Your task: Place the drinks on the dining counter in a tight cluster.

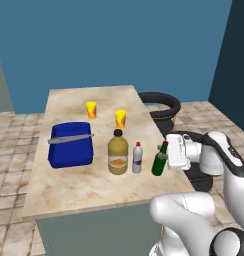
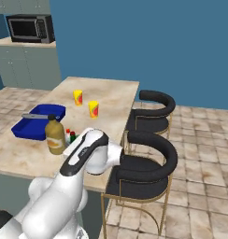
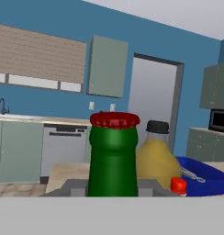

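Observation:
Three drinks stand in a row near the right edge of the dining counter. The squat amber bottle is on the left and the small silver-white bottle is in the middle. On the right, slightly tilted, is the slim green bottle. My gripper reaches in from the right and is shut on the green bottle's neck. In the hand view the green bottle sits between my fingertips, with the amber bottle and the small bottle's red cap behind it. Whether the green bottle's base rests on the top I cannot tell.
A blue tray with a grey utensil lies left of the bottles. Two yellow cups stand farther back. Two black stools line the counter's right side. A microwave sits on a far cabinet.

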### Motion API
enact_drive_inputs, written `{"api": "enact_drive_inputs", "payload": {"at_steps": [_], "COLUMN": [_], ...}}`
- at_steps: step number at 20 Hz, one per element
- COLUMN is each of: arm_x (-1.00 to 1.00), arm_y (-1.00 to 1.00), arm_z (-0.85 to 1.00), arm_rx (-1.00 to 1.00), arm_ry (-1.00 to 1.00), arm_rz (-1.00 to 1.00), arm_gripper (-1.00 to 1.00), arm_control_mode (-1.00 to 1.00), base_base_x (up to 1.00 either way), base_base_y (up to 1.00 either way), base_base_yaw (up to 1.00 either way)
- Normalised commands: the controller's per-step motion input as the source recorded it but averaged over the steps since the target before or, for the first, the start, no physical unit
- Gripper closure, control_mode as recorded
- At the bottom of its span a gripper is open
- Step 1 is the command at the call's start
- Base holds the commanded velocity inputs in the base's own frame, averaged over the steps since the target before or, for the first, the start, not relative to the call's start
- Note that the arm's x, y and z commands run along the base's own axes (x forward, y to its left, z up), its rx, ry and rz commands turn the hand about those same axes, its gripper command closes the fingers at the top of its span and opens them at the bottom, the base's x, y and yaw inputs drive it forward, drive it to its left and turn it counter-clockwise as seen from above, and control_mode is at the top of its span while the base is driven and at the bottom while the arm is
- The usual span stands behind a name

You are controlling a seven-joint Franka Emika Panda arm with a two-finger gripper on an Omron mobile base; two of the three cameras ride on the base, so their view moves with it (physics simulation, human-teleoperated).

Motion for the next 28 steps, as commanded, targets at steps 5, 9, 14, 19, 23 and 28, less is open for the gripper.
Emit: {"api": "enact_drive_inputs", "payload": {"at_steps": [5,9,14,19,23,28], "arm_x": [0.39,0.28,0.29,0.22,0.19,0.17], "arm_y": [-0.11,-0.19,-0.04,0.02,0.01,0.11], "arm_z": [-0.04,-0.13,-0.20,-0.12,-0.11,-0.16], "arm_rx": [-0.02,0.00,0.00,0.00,0.00,-0.02], "arm_ry": [0.00,0.05,0.06,0.00,0.00,0.00], "arm_rz": [0.04,0.06,0.06,0.01,0.00,0.00], "arm_gripper": [1.00,1.00,1.00,1.00,1.00,1.00], "arm_control_mode": [-1.00,-1.00,-1.00,-1.00,-1.00,-1.00], "base_base_x": [0.00,0.00,0.00,0.00,0.00,0.00], "base_base_y": [0.00,0.00,0.00,0.00,0.00,0.00], "base_base_yaw": [0.00,0.00,0.00,0.00,0.00,0.00]}}
